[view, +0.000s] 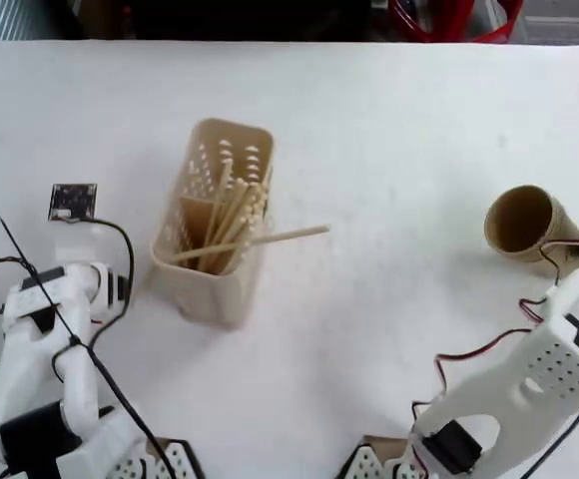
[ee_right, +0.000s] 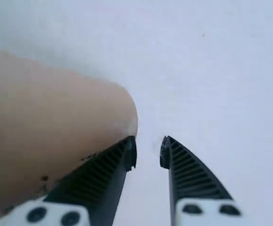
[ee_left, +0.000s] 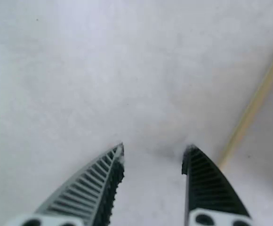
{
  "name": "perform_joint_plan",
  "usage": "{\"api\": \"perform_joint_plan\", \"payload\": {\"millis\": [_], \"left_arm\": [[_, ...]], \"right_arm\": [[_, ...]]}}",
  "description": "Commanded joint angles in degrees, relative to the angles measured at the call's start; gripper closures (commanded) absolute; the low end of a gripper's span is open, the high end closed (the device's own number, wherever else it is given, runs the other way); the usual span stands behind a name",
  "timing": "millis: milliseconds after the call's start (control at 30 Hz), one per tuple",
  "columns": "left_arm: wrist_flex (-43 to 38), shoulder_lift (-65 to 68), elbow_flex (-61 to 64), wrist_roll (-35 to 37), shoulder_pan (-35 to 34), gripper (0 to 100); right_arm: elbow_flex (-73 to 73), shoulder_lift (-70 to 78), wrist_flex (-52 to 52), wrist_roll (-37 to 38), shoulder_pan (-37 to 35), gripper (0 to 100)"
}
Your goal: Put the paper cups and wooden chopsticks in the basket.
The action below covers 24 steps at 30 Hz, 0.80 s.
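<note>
A beige slotted basket [view: 215, 225] stands left of the table's middle with several wooden chopsticks [view: 232, 222] in it. One chopstick [view: 280, 238] lies across its rim and pokes out to the right. A brown paper cup [view: 522, 222] stands at the right, mouth up. My right gripper [ee_right: 148, 151] is low over the table beside the cup [ee_right: 47, 141], slightly open, with nothing between its fingers. My left gripper [ee_left: 155, 149] is open over bare table left of the basket, and a tan strip [ee_left: 259, 96] runs past it.
A small black circuit board [view: 72, 200] with a cable lies on the table at the left, beyond the left arm [view: 45, 329]. The right arm [view: 539, 369] rises from the front right. White tabletop [view: 389, 329] lies between basket and cup.
</note>
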Motion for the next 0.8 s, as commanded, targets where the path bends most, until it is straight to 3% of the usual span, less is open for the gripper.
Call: {"api": "perform_joint_plan", "payload": {"millis": [0,400,600,767], "left_arm": [[1.49,-0.22,-0.26,-0.7,-0.22,79],[1.49,-0.22,-0.26,-0.7,-0.22,79],[1.49,-0.22,-0.26,-0.7,-0.22,79],[1.49,-0.22,-0.26,-0.7,-0.22,79]], "right_arm": [[0.62,2.95,-1.98,0.62,0.13,89.0],[0.53,9.98,-6.9,0.0,5.23,88.9],[0.53,9.89,-6.99,-4.22,10.59,88.9],[-4.31,6.99,1.19,-4.4,8.13,88.9]]}}
